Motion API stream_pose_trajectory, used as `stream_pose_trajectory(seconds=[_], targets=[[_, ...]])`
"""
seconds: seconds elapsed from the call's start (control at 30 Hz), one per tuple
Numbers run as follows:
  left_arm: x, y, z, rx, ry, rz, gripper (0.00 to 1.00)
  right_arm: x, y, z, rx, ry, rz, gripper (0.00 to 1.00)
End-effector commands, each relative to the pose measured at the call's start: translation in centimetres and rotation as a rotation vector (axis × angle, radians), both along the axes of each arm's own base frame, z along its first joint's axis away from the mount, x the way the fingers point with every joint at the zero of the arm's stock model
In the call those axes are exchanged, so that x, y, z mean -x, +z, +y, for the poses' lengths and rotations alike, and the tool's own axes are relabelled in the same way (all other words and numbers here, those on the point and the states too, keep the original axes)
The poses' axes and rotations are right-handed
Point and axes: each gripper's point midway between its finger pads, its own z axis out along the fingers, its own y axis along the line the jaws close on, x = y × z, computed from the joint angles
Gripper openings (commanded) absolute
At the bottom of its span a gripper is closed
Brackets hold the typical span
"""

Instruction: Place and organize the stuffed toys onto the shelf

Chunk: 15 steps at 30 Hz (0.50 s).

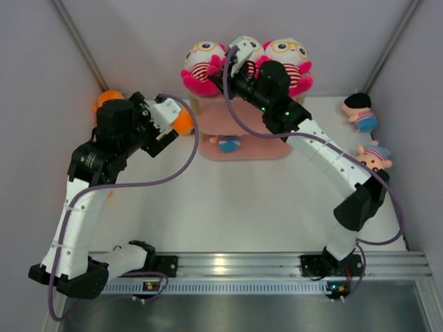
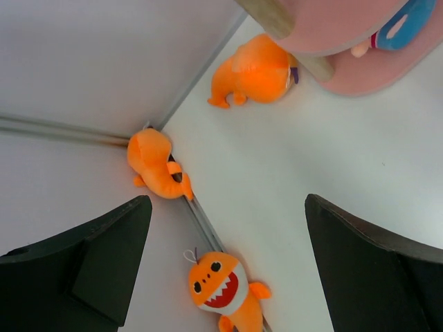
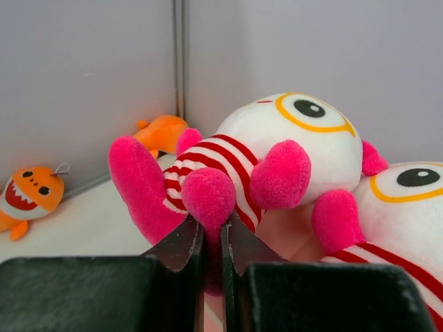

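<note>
1. Left gripper (image 2: pixel 227 207) released, jaws wide, over the tabletop (image 2: pixel 332 159); orange shark (image 2: pixel 256 69) lies beside the shelf (image 2: pixel 346 28).
2. Right gripper (image 3: pixel 211 242) clenched on the pink foot of a glasses toy (image 3: pixel 277 138) on the shelf top.

The middle and near part of the table (image 1: pixel 228 214) lies bare between the two arms, giving an open way to the near side of the shelf (image 1: pixel 270 149). Its top board is crowded. Three striped toys (image 1: pixel 287 59) sit side by side there, and the right gripper (image 3: pixel 212 225), pinched on the pink foot of one striped toy (image 3: pixel 291 138), reaches across them. Three orange sharks (image 2: pixel 156 162) lie around the far left corner, one beside a shelf post (image 2: pixel 277 17). The left gripper (image 2: pixel 227 207), jaws wide, hangs over bare table among them. Two blue dolls (image 1: pixel 360 111) lie along the right edge, and a third doll (image 1: pixel 227 143) takes up a lower board.
</note>
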Motion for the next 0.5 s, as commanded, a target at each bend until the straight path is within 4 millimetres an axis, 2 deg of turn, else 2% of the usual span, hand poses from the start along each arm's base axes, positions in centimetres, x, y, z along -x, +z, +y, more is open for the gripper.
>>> stream_pose_trajectory(seconds=[0.0,0.03,0.07,0.13,0.17,0.2,0.27,0.37,0.47], targets=[[-0.2,0.0,0.9,0.075,0.109,-0.025,0.98,0.4,2.3,-0.3,-0.086,-0.014,-0.027,0.01],[-0.2,-0.3,0.8,0.074,0.105,-0.018,0.98,0.5,2.0,-0.2,-0.079,-0.007,-0.025,0.05],[-0.2,-0.6,0.9,0.065,0.104,-0.013,0.98,0.8,2.4,-0.5,-0.083,-0.007,-0.035,0.20],[-0.2,-0.7,1.0,0.058,0.108,-0.012,0.98,1.0,2.4,-1.1,-0.079,-0.022,-0.040,0.41],[-0.2,-0.6,1.1,0.054,0.111,-0.015,0.98,1.2,2.7,-1.3,-0.075,-0.024,-0.054,0.57],[-0.3,-0.6,1.2,0.048,0.116,-0.017,0.98,1.4,2.6,-1.4,-0.069,-0.024,-0.059,0.62],[-0.2,-0.5,1.2,0.057,0.117,-0.017,0.98,2.6,3.7,-1.7,-0.065,0.015,-0.109,0.72],[0.1,-0.8,0.3,0.105,0.088,0.003,0.98,4.2,5.8,-2.6,-0.076,0.033,-0.164,0.80],[0.2,-2.2,-0.3,0.114,0.067,0.042,0.98,5.9,8.2,-3.6,-0.087,0.053,-0.217,0.90]])
